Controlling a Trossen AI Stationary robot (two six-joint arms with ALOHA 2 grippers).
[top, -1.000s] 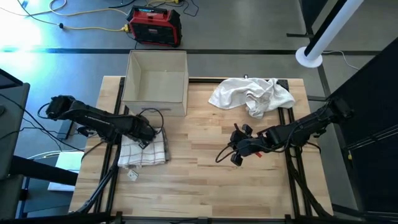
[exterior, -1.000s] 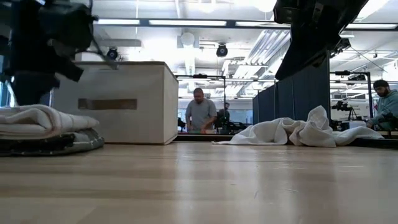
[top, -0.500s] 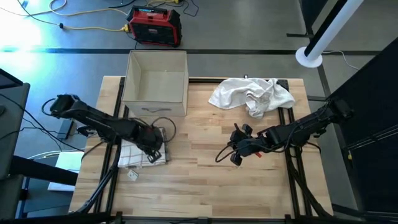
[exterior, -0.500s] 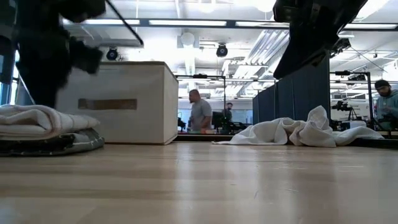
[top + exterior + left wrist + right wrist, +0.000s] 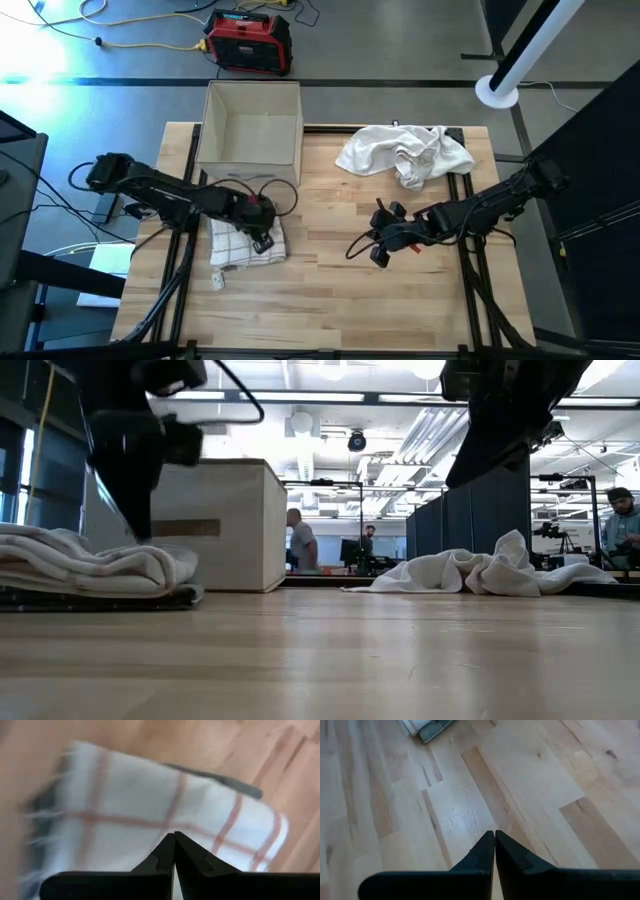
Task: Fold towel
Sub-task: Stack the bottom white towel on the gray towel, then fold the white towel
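Folded checked towel (image 5: 245,243) flat on table (image 5: 330,300) just in front of box (image 5: 252,125); left gripper (image 5: 262,222) over its right edge, fingers pressed together, nothing between them. Risk: closed tips snagging top layer on lift-off, dragging fold open. Right gripper (image 5: 383,243) mid-table, likewise pinched closed and empty; 2nd crumpled white towel (image 5: 405,151) well apart.

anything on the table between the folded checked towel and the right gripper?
Nothing: in the high view, bare wood separates the folded checked towel from the right gripper. The crumpled white towel lies farther back, off that line.
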